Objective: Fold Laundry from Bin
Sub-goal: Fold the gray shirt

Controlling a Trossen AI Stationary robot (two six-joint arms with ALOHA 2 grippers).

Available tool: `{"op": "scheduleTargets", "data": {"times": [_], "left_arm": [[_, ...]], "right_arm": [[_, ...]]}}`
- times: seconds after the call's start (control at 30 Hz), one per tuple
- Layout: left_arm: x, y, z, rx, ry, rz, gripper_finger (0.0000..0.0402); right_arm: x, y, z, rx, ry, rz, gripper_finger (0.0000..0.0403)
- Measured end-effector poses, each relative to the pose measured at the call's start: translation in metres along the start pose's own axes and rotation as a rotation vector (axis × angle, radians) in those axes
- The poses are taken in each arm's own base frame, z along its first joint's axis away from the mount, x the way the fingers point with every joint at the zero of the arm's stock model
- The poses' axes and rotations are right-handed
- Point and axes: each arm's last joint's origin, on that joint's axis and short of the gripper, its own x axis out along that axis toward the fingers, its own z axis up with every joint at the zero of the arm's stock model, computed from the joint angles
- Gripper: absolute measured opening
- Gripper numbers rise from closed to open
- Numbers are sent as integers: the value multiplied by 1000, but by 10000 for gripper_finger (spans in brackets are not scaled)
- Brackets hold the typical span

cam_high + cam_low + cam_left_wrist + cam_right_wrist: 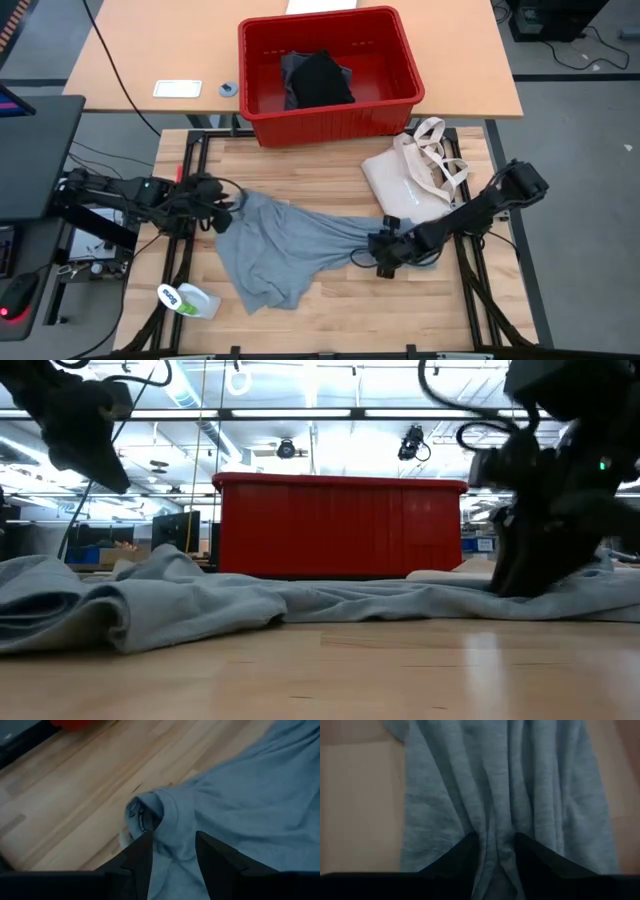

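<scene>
The light grey cotton T-shirt (285,250) lies spread and rumpled across the middle of the pale wooden slatted desk (330,165), stretched between the 2 arms, with its bulk toward the front-left of the desk and a narrow gathered end running to the right. At the shirt's left end, the left pincer (218,215) is in the air above the ribbed neck band: in the left wrist view its 2 dark fingers (142,857) stand on either side of the folded collar of the grey T-shirt (240,805), part open above the cloth. At the right end, the right pincer (385,250) is clamped on the bunched fabric; the right wrist view shows the pleated grey T-shirt (505,785) drawn in between its fingers (465,855). From desk height the grey T-shirt (180,605) lies in low folds along the boards. Behind it, at the far edge, stands the large red rectangular plastic bin (330,75), which holds a black garment (320,80) on top of a darker grey piece. Just to the right of the bin, near the right arm, a cream canvas tote bag with loop handles (415,175) lies flat. At the front-left corner rests a small white bottle with a green label (185,300).
</scene>
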Motion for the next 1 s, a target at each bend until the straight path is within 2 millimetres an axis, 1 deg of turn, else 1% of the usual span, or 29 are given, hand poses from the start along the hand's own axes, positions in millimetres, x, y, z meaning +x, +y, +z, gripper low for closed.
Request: {"op": "scheduleTargets", "data": {"times": [0.1, 0.2, 0.3, 0.37, 0.47, 0.53, 0.6, 0.67, 0.77, 0.83, 1.0], "left_arm": [[4, -15, 8, 65, -64, -75, 153], [8, -44, 21, 171, -196, -204, 153], [9, -79, 36, 292, -390, -327, 153], [10, -100, 44, 344, -526, -374, 153], [16, -123, 48, 428, -661, -344, 153], [23, -135, 47, 464, -712, -298, 153], [29, -147, 44, 483, -742, -295, 153], [33, -158, 36, 521, -748, -317, 153], [38, -170, 20, 584, -719, -333, 153], [38, -174, 12, 626, -718, -296, 153], [32, -174, 4, 711, -718, -186, 153]], "right_arm": [[-14, -3, 7, 12, -63, 30, 135], [-33, -8, 15, 40, -170, 3, 133], [-56, -14, 28, 121, -388, -117, 132], [-67, -15, 37, 186, -538, -193, 132], [-76, -11, 52, 234, -690, -212, 132], [-74, -6, 60, 214, -736, -157, 132], [-68, 1, 64, 192, -754, -62, 132], [-60, 8, 66, 177, -763, 27, 132], [-47, 19, 66, 176, -774, 73, 132], [-38, 24, 66, 189, -785, 77, 132], [-23, 33, 69, 230, -823, 98, 132]]}}
